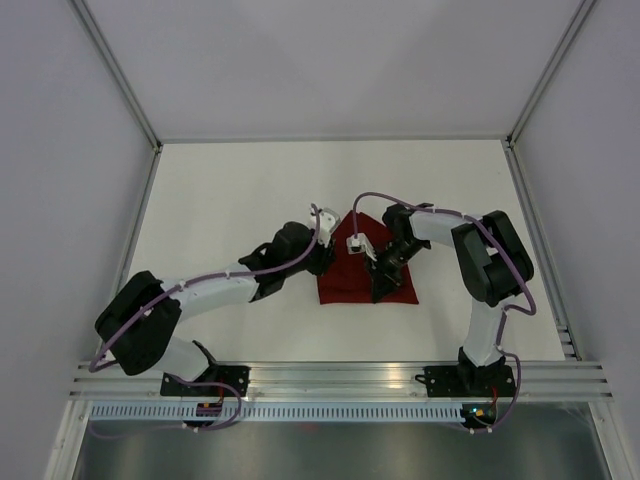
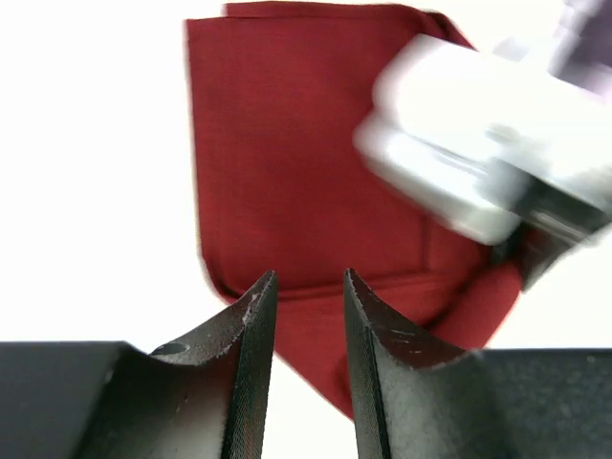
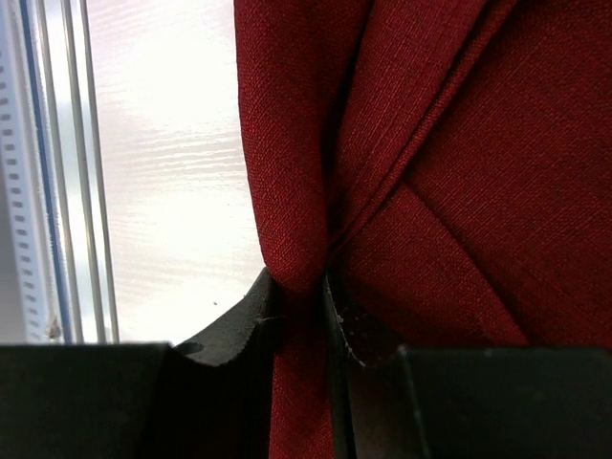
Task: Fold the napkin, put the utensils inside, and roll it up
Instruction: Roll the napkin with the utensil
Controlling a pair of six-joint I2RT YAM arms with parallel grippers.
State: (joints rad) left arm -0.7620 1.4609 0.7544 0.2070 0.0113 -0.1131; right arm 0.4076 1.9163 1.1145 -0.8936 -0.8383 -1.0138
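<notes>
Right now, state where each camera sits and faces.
Top external: above and behind the bases, looking down at the white table; both arms show, meeting over the folded dark red cloth napkin.
Left wrist: on the left arm, facing across the napkin; the open left gripper shows, the right arm blurred beyond.
Right wrist: on the right arm, close up; the right gripper pinches a napkin fold.
Shared: all see the napkin.

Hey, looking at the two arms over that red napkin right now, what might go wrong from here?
1. The right gripper is shut on a bunched fold of the napkin; pulling might drag every layer along and undo the fold.
2. The left gripper, jaws slightly apart and empty, sits close to the right arm's wrist, so the arms could collide over the cloth.
</notes>
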